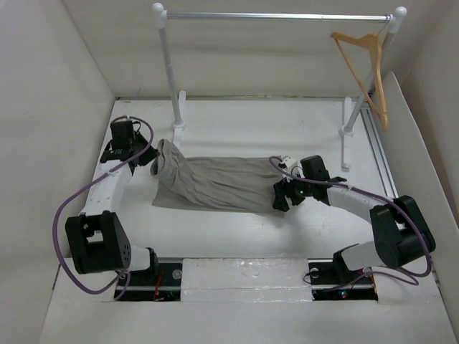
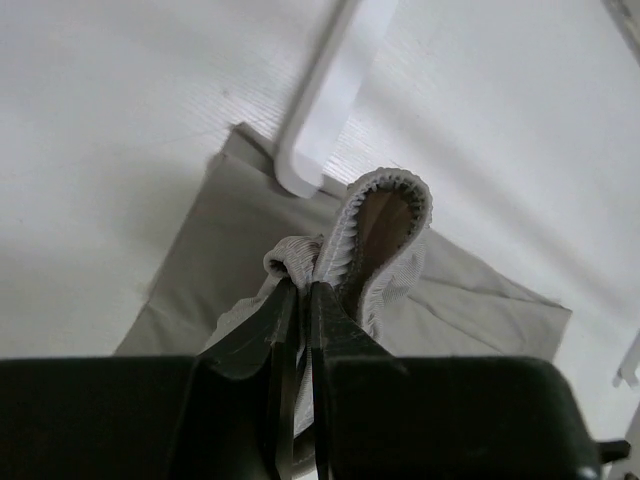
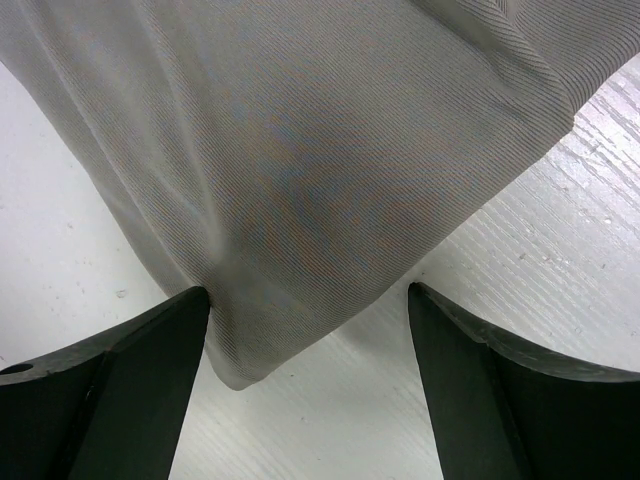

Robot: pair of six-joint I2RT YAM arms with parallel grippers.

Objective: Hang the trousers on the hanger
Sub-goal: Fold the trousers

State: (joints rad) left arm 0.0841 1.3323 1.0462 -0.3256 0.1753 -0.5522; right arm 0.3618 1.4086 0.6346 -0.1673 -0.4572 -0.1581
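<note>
Left wrist view: the left gripper (image 2: 300, 292) has its fingers pressed together on a fold of the trousers (image 2: 385, 215), whose ribbed waistband loops up above the tips at frame centre. The right wrist view shows what the overhead one hides: the right gripper (image 3: 308, 295) is spread wide, with a corner of trouser leg between the fingers touching only the left-of-frame one. From the top camera, the trousers stretch across the middle of the white table (image 1: 237, 236). The hanger (image 1: 367, 68) hangs at the right end of the rail (image 1: 280, 16), upper right, well apart from them. Pale walls enclose the table.
</note>
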